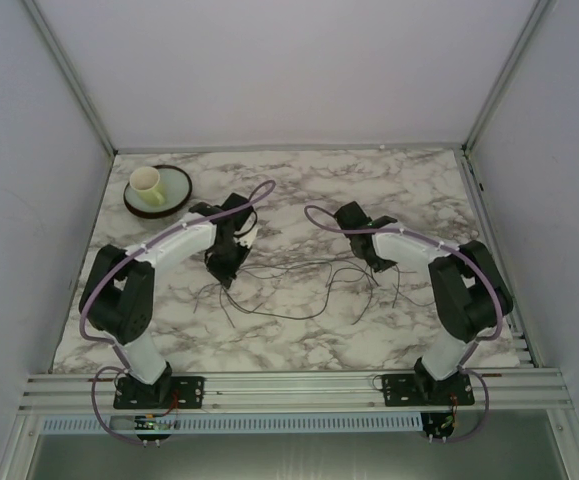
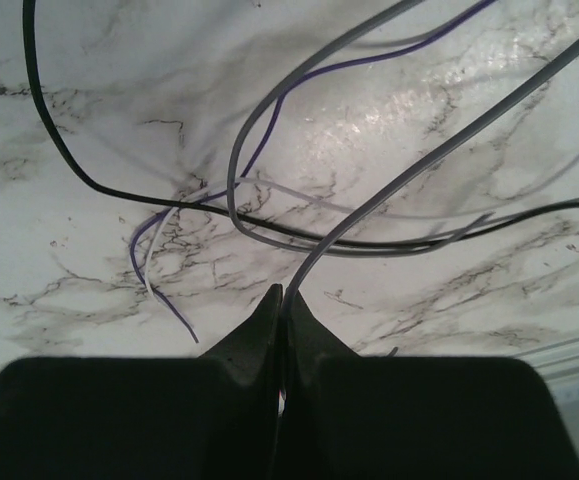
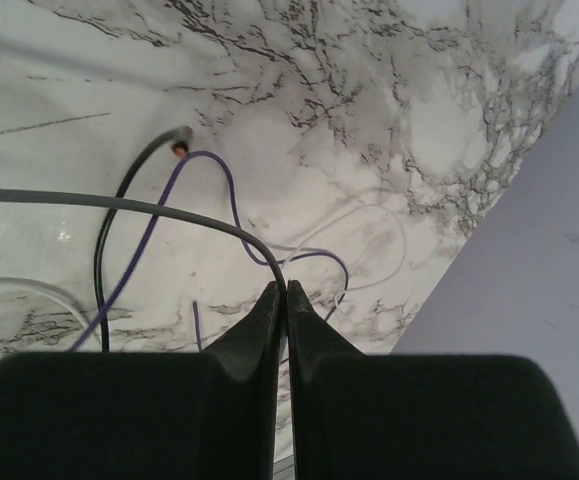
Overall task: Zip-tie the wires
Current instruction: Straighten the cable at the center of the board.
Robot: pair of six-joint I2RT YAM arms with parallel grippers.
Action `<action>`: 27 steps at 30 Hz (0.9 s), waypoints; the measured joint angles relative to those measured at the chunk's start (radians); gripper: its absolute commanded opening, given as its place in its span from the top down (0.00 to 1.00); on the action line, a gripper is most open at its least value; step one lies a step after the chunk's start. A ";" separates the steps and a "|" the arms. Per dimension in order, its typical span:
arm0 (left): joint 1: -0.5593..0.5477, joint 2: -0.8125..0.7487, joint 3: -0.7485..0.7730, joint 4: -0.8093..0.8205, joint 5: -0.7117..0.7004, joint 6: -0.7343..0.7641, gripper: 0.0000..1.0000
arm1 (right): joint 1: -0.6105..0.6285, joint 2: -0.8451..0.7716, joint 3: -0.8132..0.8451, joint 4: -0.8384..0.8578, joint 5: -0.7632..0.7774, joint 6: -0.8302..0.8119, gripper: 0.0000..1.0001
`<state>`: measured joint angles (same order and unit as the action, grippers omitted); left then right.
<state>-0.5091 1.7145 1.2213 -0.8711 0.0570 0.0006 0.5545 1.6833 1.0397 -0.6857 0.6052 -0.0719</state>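
Desk point(image 1: 409, 190) with white grey-veined marble look, smooth with soft sheen, wires point(image 1: 299, 275) in smooth plastic sheathing, left claw point(image 2: 283, 292) and right claw point(image 3: 283, 288) of matt black plastic, rail point(image 1: 299, 384) of ribbed bare metal, cup point(image 1: 147, 183) glossy like glazed ceramic

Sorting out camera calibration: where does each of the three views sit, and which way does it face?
Top external: above and behind the bases, looking down and forward at the table; shows left arm, right arm, cup.
Left wrist: on that wrist, looking past the left gripper at the tabletop; fingers shut on wires.
Right wrist: likewise past the right gripper, also shut on wires; wall at right.
Shared: all three show wires and table.
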 measured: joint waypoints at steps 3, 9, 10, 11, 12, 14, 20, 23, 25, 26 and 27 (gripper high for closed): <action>-0.001 0.024 0.000 0.006 -0.014 0.004 1.00 | 0.000 0.024 0.000 0.008 -0.009 -0.003 1.00; -0.005 0.060 0.000 0.013 -0.031 0.008 0.96 | 0.000 0.062 0.000 0.024 -0.024 -0.003 1.00; -0.006 0.067 0.001 0.014 -0.033 0.009 0.94 | 0.000 0.065 0.000 0.027 -0.027 -0.003 0.97; -0.006 0.075 0.003 0.013 -0.035 0.011 0.91 | 0.000 0.067 0.001 0.030 -0.032 -0.003 0.94; -0.008 0.084 0.006 0.014 -0.038 0.011 0.87 | 0.000 0.068 0.002 0.033 -0.039 -0.003 0.92; -0.009 0.096 0.011 0.016 -0.041 0.013 0.80 | 0.000 0.069 0.004 0.040 -0.051 -0.002 0.85; -0.010 0.105 0.029 0.023 -0.068 0.017 0.72 | 0.000 0.069 0.011 0.048 -0.072 0.003 0.71; -0.010 0.105 0.029 0.024 -0.083 0.019 0.67 | 0.000 0.069 0.011 0.047 -0.073 0.005 0.64; -0.010 0.105 0.032 0.023 -0.092 0.019 0.65 | -0.002 0.066 0.015 0.041 -0.073 0.006 0.61; -0.010 0.105 0.035 0.022 -0.094 0.020 0.63 | -0.003 0.063 0.019 0.035 -0.073 0.008 0.58; -0.010 0.105 0.040 0.020 -0.097 0.021 0.60 | -0.005 0.056 0.025 0.031 -0.073 0.009 0.56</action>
<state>-0.5190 1.8191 1.2613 -0.8513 -0.0399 0.0216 0.5499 1.7393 1.0645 -0.6548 0.5320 -0.0631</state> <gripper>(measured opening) 0.343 0.383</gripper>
